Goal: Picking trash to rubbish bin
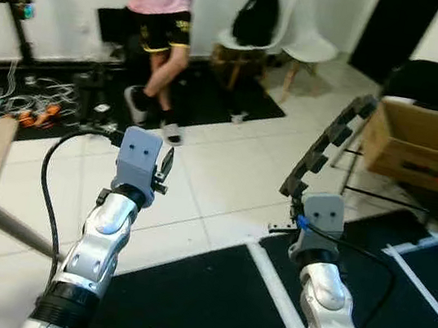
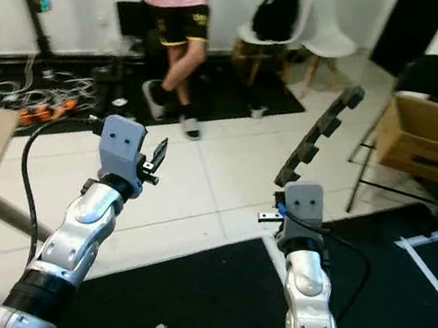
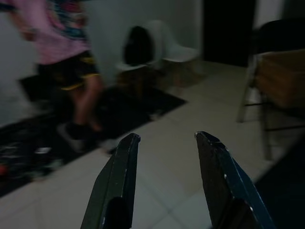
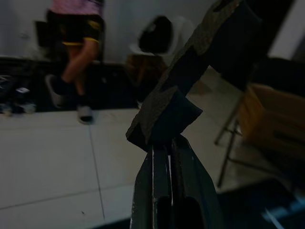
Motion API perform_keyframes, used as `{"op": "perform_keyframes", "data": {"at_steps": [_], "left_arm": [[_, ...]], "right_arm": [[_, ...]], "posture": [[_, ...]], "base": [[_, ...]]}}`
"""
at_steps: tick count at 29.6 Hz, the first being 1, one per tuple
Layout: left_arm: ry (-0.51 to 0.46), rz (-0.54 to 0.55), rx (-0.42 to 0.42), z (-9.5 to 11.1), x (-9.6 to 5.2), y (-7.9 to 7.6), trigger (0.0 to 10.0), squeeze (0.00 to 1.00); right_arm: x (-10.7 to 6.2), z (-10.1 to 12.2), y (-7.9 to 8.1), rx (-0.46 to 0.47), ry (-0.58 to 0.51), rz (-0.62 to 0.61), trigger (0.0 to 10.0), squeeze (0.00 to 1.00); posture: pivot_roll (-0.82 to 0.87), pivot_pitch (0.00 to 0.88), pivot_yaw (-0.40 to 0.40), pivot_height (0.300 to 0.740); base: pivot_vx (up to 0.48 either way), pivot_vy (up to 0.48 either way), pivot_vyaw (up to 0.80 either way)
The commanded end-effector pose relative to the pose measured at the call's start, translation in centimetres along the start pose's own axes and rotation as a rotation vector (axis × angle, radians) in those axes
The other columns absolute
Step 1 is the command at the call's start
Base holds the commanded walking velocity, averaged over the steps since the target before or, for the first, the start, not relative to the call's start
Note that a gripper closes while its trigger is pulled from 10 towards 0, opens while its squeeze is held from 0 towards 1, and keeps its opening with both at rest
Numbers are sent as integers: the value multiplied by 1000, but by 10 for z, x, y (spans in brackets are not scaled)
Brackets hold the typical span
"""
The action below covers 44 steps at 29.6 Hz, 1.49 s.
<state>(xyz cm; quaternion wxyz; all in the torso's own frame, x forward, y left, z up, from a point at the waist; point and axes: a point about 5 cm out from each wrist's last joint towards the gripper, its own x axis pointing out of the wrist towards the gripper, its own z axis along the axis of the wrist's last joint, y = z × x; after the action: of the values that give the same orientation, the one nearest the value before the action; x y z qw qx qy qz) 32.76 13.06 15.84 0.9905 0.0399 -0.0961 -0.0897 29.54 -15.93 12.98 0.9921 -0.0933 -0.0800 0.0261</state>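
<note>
The right gripper [image 4: 164, 148] pinches the lower end of a long notched dark foam strip [image 1: 325, 144], which rises from its closed fingertips up and away toward the cardboard box [image 1: 424, 145]. The left gripper [image 3: 164, 143] is raised over the white tiles, fingers spread and holding nothing

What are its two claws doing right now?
Left gripper: open, holding nothing.
Right gripper: shut on a long notched dark foam strip, held up in the air.

The person [image 1: 161, 7] is cut off above the chest, and blurred in the left wrist view
</note>
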Motion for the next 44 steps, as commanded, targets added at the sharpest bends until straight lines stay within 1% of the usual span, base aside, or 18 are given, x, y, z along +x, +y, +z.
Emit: {"op": "perform_keyframes", "data": {"at_steps": [1, 3, 4, 5, 11, 15, 21, 27, 32, 34, 37, 40, 42, 43, 44], "left_arm": [[68, -14, -35, -13, -6, 0, 10000, 0], [119, -23, -19, -22, -8, -1, 10000, 0], [119, -23, -19, -22, -8, -1, 10000, 0], [144, -30, -1, -27, -10, -2, 10000, 0], [173, -31, -11, -34, -13, -4, 10000, 0], [179, -35, 24, -33, -12, -2, 10000, 0], [166, -42, 36, -28, -8, -1, 10000, 0], [160, -57, 68, -23, -5, 5, 10000, 0], [160, -55, 80, -21, -4, 10, 10000, 0], [166, -53, 76, -22, -4, 10, 10000, 0], [197, -37, 45, -27, -5, 12, 10000, 0], [204, -29, 40, -29, -6, 13, 10000, 0], [221, 13, 11, -34, -6, 16, 10000, 0], [229, 30, -1, -36, -7, 17, 10000, 0], [227, 44, -11, -37, -6, 18, 10000, 0]], "right_arm": [[-5, -13, 2, 24, 57, 9, 10000, 0], [-7, -19, 2, 32, 87, 10, 10000, 0], [-7, -19, 2, 32, 87, 10, 10000, 0], [-9, -23, 1, 36, 107, 9, 10000, 0], [-15, -33, -2, 41, 139, -10, 10000, 0], [-16, -35, -3, 43, 146, -15, 10000, 0], [-14, -39, -3, 53, 153, -30, 10000, 0], [-13, -42, 1, 74, 153, -54, 10000, 0], [-14, -44, 5, 83, 157, -59, 10000, 0], [-14, -45, 6, 88, 157, -53, 10000, 0], [-14, -47, 11, 94, 186, -16, 10000, 0], [-14, -48, 13, 89, 188, -2, 10000, 0], [-14, -46, 19, 75, 179, 38, 10000, 0], [-14, -46, 21, 69, 174, 51, 10000, 0], [-14, -44, 23, 66, 172, 65, 10000, 0]], "posture": [[-61, 48, 63, 740], [-61, 48, 63, 740], [-61, 48, 63, 740], [-63, 49, 61, 740], [-62, 55, 62, 740], [-56, 59, 64, 740], [-22, 62, 91, 740], [5, 62, 125, 740], [15, 66, 133, 740], [15, 71, 135, 740], [9, 73, 134, 740], [-4, 73, 130, 740], [-27, 70, 100, 740], [-27, 70, 100, 740], [-34, 71, 73, 740]], "base": [[0, 0, -800], [0, 0, -800], [0, 0, -800], [0, 0, -800], [0, 0, -800], [0, 0, -800], [0, 0, -800], [0, 0, -800], [0, 0, -800], [0, 0, -800], [0, 0, -800], [0, 0, -533], [0, 0, 0], [0, 0, 0], [0, 0, 0]]}}
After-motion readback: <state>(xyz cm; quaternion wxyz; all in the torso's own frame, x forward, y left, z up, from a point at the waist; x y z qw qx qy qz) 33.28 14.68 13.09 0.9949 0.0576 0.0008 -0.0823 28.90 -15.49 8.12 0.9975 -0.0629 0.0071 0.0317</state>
